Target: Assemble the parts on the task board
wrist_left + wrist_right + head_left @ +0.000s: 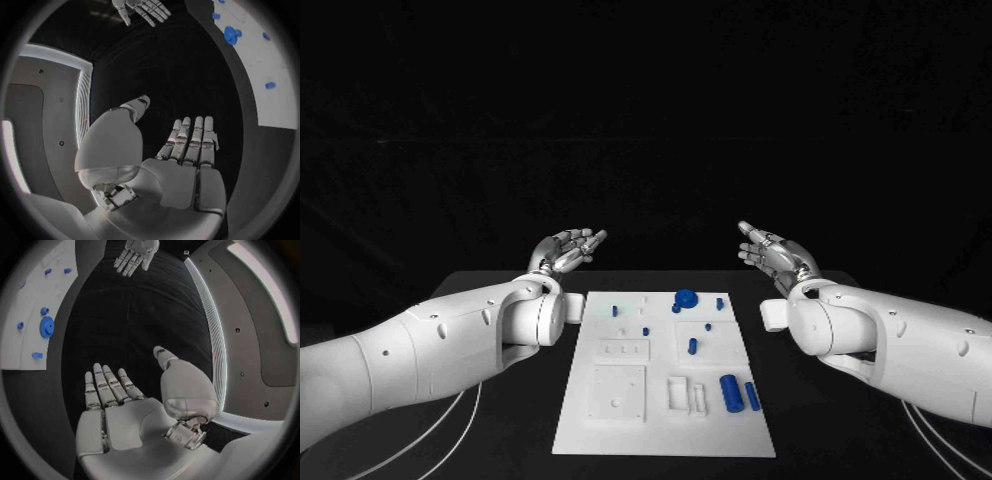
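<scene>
task board (pixel 596 425): white plate in the lower middle of the frame, looks stiff and flat
long pegs (pixel 731 393): blue, lower right of the board, look small, hard and light; best pinched around the middle
gear (pixel 685 297): blue, at the top of the board
left hand (pixel 568 247): wide, holds nothing, past the board
right hand (pixel 777 253): same

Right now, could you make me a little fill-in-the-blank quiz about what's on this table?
1. Both hands, left hand and right hand, hold ____.
2. The small parts on the task board are coloured ____.
3. The task board is coloured ____.
4. The blue gear lies at the board's ____ end from the robot.

Missing words: nothing; blue; white; far
</scene>
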Action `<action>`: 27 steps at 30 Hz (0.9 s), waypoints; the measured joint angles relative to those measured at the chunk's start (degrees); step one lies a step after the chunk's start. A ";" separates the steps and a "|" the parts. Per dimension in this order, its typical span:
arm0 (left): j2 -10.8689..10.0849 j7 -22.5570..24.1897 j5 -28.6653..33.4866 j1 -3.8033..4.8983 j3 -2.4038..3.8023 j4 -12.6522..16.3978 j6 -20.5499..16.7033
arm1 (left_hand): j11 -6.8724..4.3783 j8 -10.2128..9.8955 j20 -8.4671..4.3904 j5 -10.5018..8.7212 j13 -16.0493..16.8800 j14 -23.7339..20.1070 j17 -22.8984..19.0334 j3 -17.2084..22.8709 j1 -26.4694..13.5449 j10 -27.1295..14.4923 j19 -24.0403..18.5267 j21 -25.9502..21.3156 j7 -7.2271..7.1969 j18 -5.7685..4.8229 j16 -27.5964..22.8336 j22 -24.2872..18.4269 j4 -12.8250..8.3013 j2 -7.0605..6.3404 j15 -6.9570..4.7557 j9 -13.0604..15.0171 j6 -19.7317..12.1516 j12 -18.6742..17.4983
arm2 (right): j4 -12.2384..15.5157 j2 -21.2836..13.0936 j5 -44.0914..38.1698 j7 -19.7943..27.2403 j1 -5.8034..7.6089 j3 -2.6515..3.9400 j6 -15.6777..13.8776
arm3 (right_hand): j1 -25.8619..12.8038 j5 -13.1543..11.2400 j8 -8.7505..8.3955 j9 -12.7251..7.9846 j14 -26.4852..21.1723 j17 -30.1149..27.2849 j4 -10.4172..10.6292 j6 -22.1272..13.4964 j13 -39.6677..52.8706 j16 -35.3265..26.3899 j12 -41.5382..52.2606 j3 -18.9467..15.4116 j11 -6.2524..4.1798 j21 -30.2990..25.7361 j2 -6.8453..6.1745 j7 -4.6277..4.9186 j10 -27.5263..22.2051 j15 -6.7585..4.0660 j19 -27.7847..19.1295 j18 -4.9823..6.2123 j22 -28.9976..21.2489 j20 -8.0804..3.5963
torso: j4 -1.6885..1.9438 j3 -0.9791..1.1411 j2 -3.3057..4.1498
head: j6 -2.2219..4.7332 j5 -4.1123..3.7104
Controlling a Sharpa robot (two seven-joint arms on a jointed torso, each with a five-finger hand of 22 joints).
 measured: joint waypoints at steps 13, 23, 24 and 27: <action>1.93 -4.22 1.11 2.69 -1.78 -5.31 7.54 | 1.02 1.05 0.18 0.24 0.29 1.77 1.14 0.83 2.76 2.07 0.84 1.12 0.87 0.01 1.19 1.06 0.42 0.24 0.64 1.02 1.44 0.55 | -7.12 0.87 -3.04 -9.37 4.07 -1.65 14.83 | 8.83 0.21 4.76 4.21 5.26 2.32 -4.70 6.44 0.99 3.09 1.61 -0.08 0.40 0.47 -0.10 0.44 9.46 0.52 2.57 0.92 7.29 0.39 | 0.00 0.00 0.01 | 0.00 0.01; 0.39 -4.74 1.29 2.75 -1.78 -4.61 10.20 | 3.67 3.52 -1.49 2.72 1.77 14.14 2.94 -2.67 9.21 11.94 9.73 5.34 1.62 2.10 6.53 1.06 -5.91 5.74 0.58 1.69 9.33 4.45 | -13.31 3.37 -20.60 -9.04 4.09 -1.51 15.26 | 12.63 2.32 9.93 4.94 18.85 4.29 -17.74 21.55 2.28 8.47 6.02 9.85 -3.32 3.18 -0.83 1.93 25.10 -1.91 16.79 6.14 19.83 0.15 | -0.07 0.02 -0.01 | -0.52 0.16; 0.04 -4.83 1.15 2.82 -1.78 -4.27 10.49 | 3.73 3.83 -1.76 3.24 2.01 15.79 3.11 -2.74 9.67 13.59 10.89 5.81 1.77 2.63 7.18 1.06 -6.88 6.20 0.18 1.69 10.62 5.11 | -13.92 3.78 -23.20 -9.10 4.09 -1.42 15.41 | 12.63 2.32 10.29 4.97 20.37 4.61 -18.59 22.84 2.50 9.10 6.44 10.70 -3.84 3.57 -0.83 2.13 26.53 -2.53 18.19 6.23 19.67 0.14 | -0.09 -0.01 -0.01 | -0.54 0.16; -1.05 -5.04 0.51 3.04 -1.78 -2.86 11.17 | 2.14 5.06 -3.20 4.02 2.90 22.50 3.91 -2.62 10.86 19.68 15.96 8.10 2.46 4.05 9.99 1.08 -10.38 7.39 -2.31 1.66 15.45 7.71 | -14.43 4.48 -29.94 -9.39 4.10 -1.01 15.78 | 12.22 2.33 10.40 4.90 27.32 6.31 -20.54 25.81 2.79 11.91 6.47 13.87 -4.99 5.77 -1.22 2.64 29.97 -5.54 25.46 9.62 18.92 0.00 | -0.16 -0.03 0.09 | -0.55 0.19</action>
